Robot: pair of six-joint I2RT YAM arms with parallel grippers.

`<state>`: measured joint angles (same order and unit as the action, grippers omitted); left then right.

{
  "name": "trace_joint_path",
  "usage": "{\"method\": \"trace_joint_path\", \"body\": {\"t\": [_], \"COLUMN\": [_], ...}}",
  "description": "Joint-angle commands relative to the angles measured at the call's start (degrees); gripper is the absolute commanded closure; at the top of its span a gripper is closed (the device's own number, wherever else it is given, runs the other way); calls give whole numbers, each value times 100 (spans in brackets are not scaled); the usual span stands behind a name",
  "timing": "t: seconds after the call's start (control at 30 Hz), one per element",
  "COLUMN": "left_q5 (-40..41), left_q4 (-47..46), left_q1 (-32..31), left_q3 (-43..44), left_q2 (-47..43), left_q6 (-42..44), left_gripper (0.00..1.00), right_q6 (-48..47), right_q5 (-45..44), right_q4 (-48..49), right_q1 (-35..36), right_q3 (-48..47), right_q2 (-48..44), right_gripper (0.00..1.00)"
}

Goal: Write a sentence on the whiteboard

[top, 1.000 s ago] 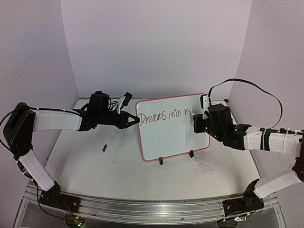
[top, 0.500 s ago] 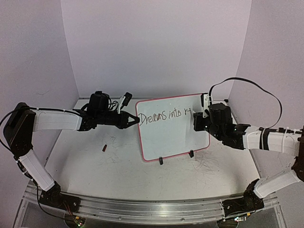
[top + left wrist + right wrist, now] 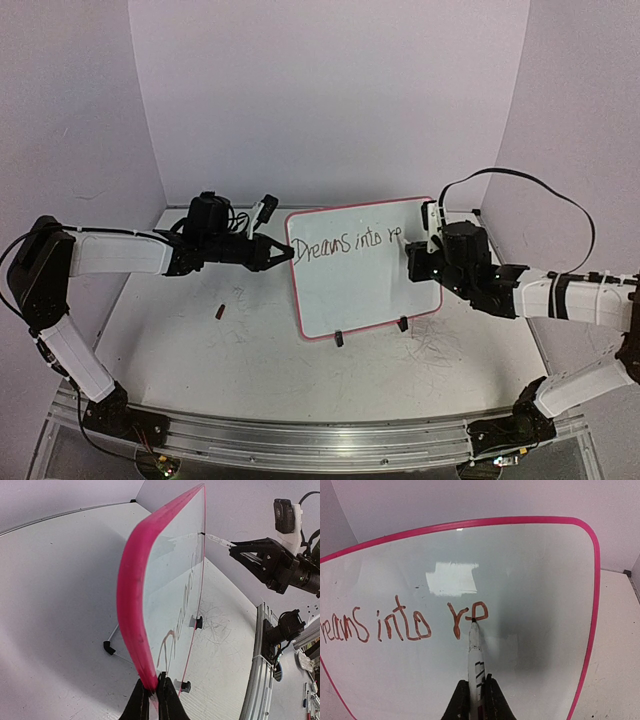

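Whiteboard (image 3: 365, 290) glossy white, pink-red-edged; sentence (image 3: 402, 625) reddish-brown (black from above); marker (image 3: 475, 650) white, black bands.

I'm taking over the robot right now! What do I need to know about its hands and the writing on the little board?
Left gripper: shut on the whiteboard at its left edge, steadying it where it stands upright on the table.
Right gripper: shut on the marker, with the tip touching the board at the last letter.
Done: the sentence reads "Dreams into re" so far.
Left: finish that last word and the sentence, then probably lift the marker away.
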<state>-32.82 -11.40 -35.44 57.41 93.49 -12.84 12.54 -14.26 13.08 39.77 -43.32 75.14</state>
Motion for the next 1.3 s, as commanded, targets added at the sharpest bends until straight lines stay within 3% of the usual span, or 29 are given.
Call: {"method": "trace_joint_path", "body": {"t": [0.0,0.47,0.67,1.27], "left_q5": [-71,-66,-34,-49], "left_q4": [322,322,327,330], "left_q1": [-140,-156,-156,-165], "left_q3": [135,131,129,124], "left_q2": [18,-2,-31,-15], "left_q6": [352,352,370,375], "left_gripper": [100,100,100,100], "right_q6": [101,280,181,125], "right_q5": [95,-393,-139,-258], "right_q4": [-192,-251,33,441], "right_q1": [-34,-35,-51,-232], "right_q3": [126,157,319,203], "right_q2": [-112,-237,-608,-167], "right_gripper": [100,100,100,100]}}
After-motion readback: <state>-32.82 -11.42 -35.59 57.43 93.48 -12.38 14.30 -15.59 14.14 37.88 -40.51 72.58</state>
